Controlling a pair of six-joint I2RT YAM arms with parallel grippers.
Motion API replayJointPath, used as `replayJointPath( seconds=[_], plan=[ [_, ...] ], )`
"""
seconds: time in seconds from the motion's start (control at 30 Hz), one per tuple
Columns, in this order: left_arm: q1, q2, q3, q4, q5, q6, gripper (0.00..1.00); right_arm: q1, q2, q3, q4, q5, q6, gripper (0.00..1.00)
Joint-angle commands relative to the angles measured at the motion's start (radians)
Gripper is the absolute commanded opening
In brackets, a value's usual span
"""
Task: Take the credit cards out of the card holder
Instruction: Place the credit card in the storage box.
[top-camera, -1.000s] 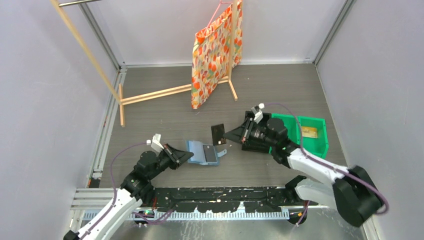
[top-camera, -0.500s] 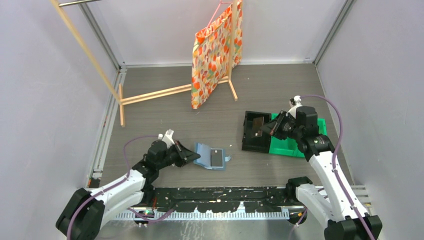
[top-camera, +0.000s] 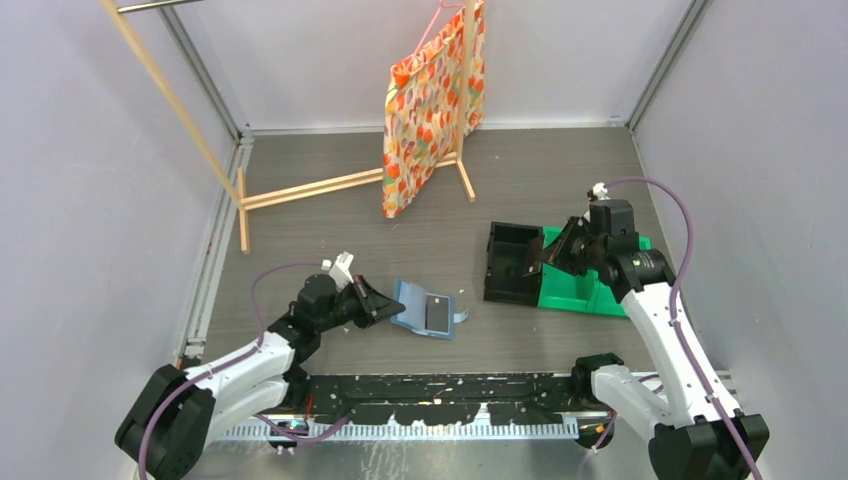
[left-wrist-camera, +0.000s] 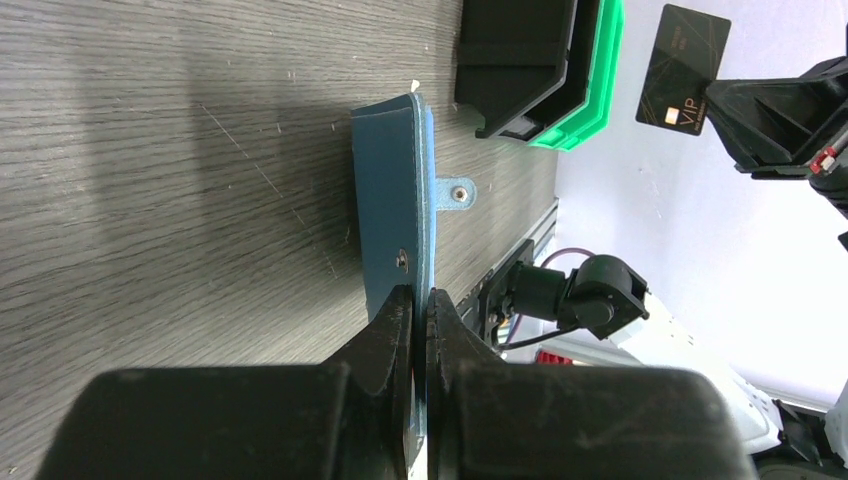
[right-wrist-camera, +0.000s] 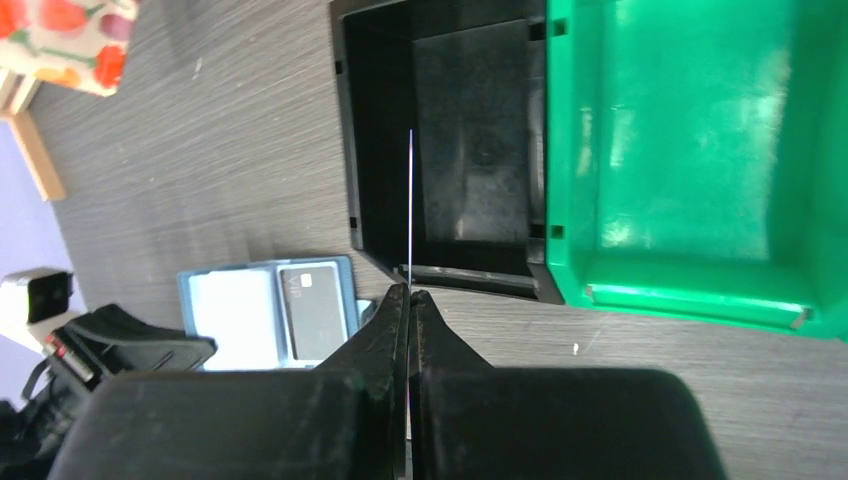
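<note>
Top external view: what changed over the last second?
The right end effector, shut on a dark VIP card, carried it from beside the card holder rightward to above the black bin. The left end effector, clamped on the holder's edge, nudged it slightly right. The green bin and patterned bag stayed put; the card left in the holder moved with it.

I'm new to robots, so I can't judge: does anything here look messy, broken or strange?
Nothing is spilled or broken. Only oddity: the right gripper pinches a dark card in mid-air above the black bin, while the left gripper clamps the open card holder.
</note>
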Motion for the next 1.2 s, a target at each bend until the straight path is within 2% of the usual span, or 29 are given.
replayJointPath(
  seconds=[0.0, 0.3, 0.67, 0.8, 1.0, 1.17],
  plan=[
    [0.005, -0.028, 0.018, 0.052, 0.025, 0.028, 0.01, -0.003, -0.008, 0.062, -0.043, 0.129, 0.052, 0.01],
    [0.005, -0.087, 0.001, 0.011, 0.020, 0.038, 0.00, 0.005, -0.055, 0.027, 0.050, 0.292, 0.239, 0.01],
    [0.005, -0.164, -0.012, -0.047, 0.008, 0.038, 0.01, 0.018, 0.034, 0.106, 0.011, 0.555, 0.479, 0.01],
    [0.005, -0.209, -0.017, -0.093, 0.003, 0.042, 0.01, 0.017, 0.095, 0.156, -0.082, 0.655, 0.631, 0.01],
    [0.005, -0.255, -0.028, -0.129, -0.008, 0.041, 0.01, 0.018, 0.222, 0.211, -0.204, 0.712, 0.829, 0.01],
    [0.005, -0.280, -0.031, -0.149, -0.007, 0.039, 0.01, 0.018, 0.288, 0.189, -0.182, 0.717, 0.910, 0.01]
  ],
)
